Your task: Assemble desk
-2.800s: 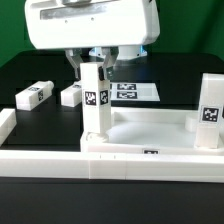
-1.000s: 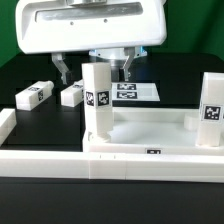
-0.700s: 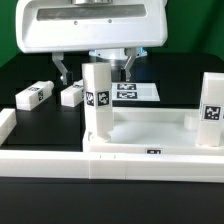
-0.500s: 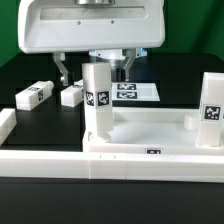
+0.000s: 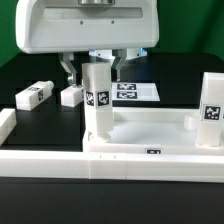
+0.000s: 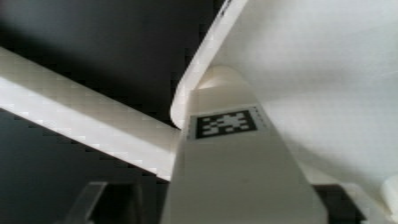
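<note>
The desk top (image 5: 150,128) lies on the black counter (image 5: 30,195), near the front, against a long white rail (image 5: 40,164). One leg (image 5: 97,105) stands upright in its corner on the exterior view's left, and a second upright leg (image 5: 211,110) stands at the right end. The pincer (image 5: 92,79) hangs right over the left one, its fingers (image 5: 71,74) apart on either side of the leg's top, not clamped on it as far as I can see.

Behind, two loose legs (image 5: 33,95) (image 5: 72,95) lie flat on the counter, with the marker board (image 5: 136,91) further right.

A second ago the fingers stood wider, and they have since drawn in toward the leg.
</note>
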